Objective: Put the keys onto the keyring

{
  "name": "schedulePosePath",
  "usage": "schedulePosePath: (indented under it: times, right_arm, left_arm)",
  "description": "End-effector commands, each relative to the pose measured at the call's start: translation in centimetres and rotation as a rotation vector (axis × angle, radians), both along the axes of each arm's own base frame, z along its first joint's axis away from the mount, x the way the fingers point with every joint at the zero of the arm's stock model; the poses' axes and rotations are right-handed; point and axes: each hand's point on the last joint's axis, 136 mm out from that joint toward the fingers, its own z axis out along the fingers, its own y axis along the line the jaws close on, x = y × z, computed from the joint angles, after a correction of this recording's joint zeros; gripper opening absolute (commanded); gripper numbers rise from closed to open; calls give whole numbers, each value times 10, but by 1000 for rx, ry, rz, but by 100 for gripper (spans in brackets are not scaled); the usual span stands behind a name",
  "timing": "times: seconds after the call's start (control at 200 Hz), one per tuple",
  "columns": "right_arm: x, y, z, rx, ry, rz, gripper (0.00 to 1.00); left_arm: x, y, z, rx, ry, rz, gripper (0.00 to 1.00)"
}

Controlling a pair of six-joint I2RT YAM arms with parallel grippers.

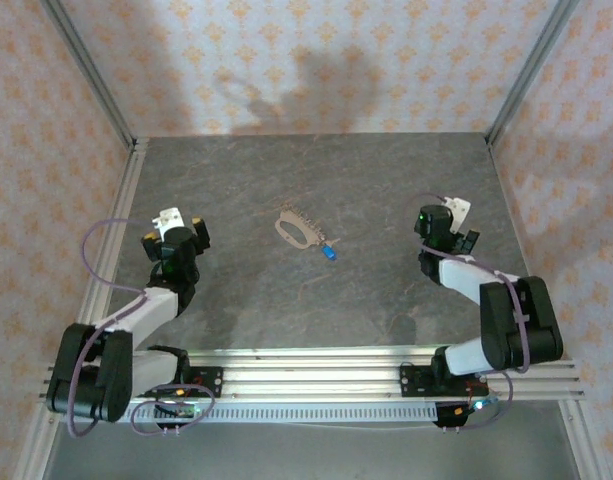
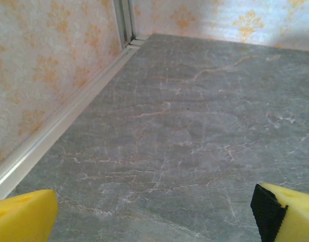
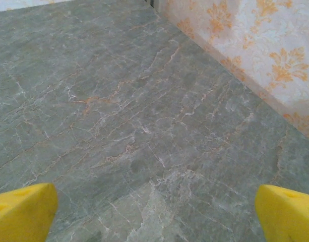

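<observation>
At table centre, a touch toward 12 o'clock, lies the keyring (image 1: 296,230), a tan oval loop flat on the grey stone-look table (image 1: 366,180). The key (image 1: 329,252), blue head, sits at the loop's 4 o'clock end, right against it; can't tell if it's threaded on. L gripper (image 1: 173,227) is well off at the ring's 9 o'clock, R gripper (image 1: 454,222) well off at 3 o'clock. Both have jaws spread wide, nothing held. L wrist cam: yellow pads (image 2: 23,214) far apart w/ bare table between. R wrist cam: same.
</observation>
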Motion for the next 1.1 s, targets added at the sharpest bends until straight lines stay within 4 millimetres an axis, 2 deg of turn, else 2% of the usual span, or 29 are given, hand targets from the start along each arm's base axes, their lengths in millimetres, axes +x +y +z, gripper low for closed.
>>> schedulePosePath:
  times: [0.0,0.075,0.11,0.16,0.255,0.305,0.36,0.4,0.495,1.091]
  right_arm:
    - [9,-3,13,-25,-116,18,100]
    - [9,-6,3,18,-138,36,100]
    - [10,-8,4,26,-172,44,100]
    - [11,-4,0,60,-141,84,100]
    - [14,9,-15,77,-143,181,100]
    - [17,14,-12,70,-190,217,100]
    - [18,16,-16,90,-129,225,100]
    - [19,15,-16,90,-152,231,100]
    - [19,15,-16,91,-139,230,100]
    - [19,19,-16,85,-137,249,99]
  left_arm:
    - [15,-5,6,-11,-76,-58,100]
    - [20,-4,-1,-26,-76,-80,100]
    - [23,-3,-5,-35,-74,-87,100]
    - [27,-3,-9,-47,-68,-98,100]
    - [38,-16,-19,-57,-29,-186,100]
    - [41,-18,-27,-59,-24,-203,100]
    - [47,-21,-30,-53,-22,-225,100]
    - [48,-25,-33,-53,23,-243,100]
    - [51,-31,-33,-33,31,-262,100]
    - [52,-31,-33,-28,39,-258,100]
